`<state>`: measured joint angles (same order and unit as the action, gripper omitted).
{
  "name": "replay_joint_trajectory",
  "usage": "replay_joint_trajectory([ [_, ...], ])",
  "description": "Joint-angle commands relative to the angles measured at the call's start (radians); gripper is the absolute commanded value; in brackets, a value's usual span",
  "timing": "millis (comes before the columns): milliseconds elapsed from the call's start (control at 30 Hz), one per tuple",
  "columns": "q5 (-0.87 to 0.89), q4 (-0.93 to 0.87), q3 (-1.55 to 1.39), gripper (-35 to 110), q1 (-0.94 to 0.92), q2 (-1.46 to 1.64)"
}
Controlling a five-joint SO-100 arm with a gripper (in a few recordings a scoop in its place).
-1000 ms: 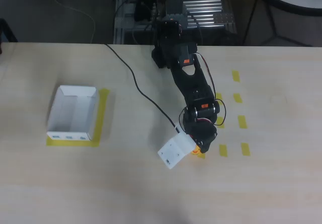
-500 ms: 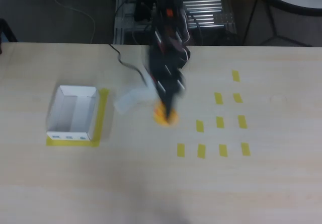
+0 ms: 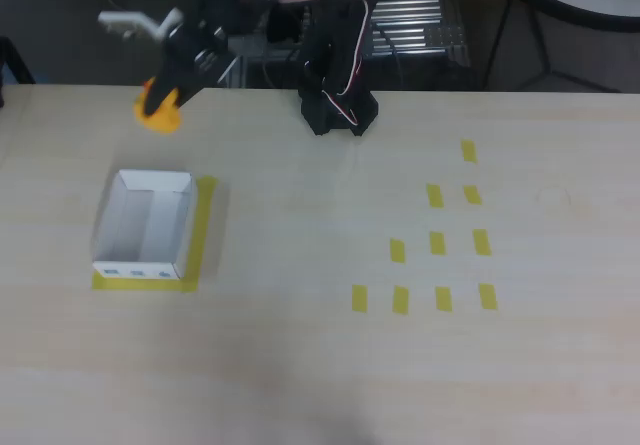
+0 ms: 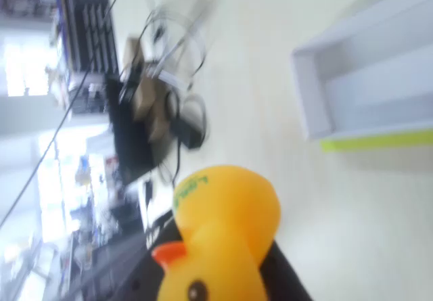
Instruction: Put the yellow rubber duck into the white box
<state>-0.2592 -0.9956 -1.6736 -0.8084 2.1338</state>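
The big pale wooden table has small yellow tape strips stuck on its right side in the overhead view. The black arm stands at the far edge and reaches to the left. The white box sits open on a yellow tape patch and has little blue marks on its near wall, too small to read. The gripper is up in the air past the far side of the box, squeezed tight on the yellow rubber duck. The duck has green writing on it, too blurry to read.
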Motion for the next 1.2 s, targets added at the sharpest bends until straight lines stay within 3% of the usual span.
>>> replay_joint_trajectory([
  [0, 0.023, 0.187, -0.029, 0, -0.078, -0.184],
  [200, 0.077, 0.236, 0.078, 0, -0.074, -0.486],
  [467, 0.176, 0.021, 0.376, 0, -0.06, -0.758],
  [1000, 0.176, -0.091, 0.612, 1, -0.064, -1.006],
  [1067, 0.176, -0.087, 0.607, 9, -0.066, -1.006],
  [1100, 0.17, -0.087, 0.601, 26, -0.067, -1.008],
  [1167, 0.155, -0.087, 0.594, 29, -0.067, -1.009],
])
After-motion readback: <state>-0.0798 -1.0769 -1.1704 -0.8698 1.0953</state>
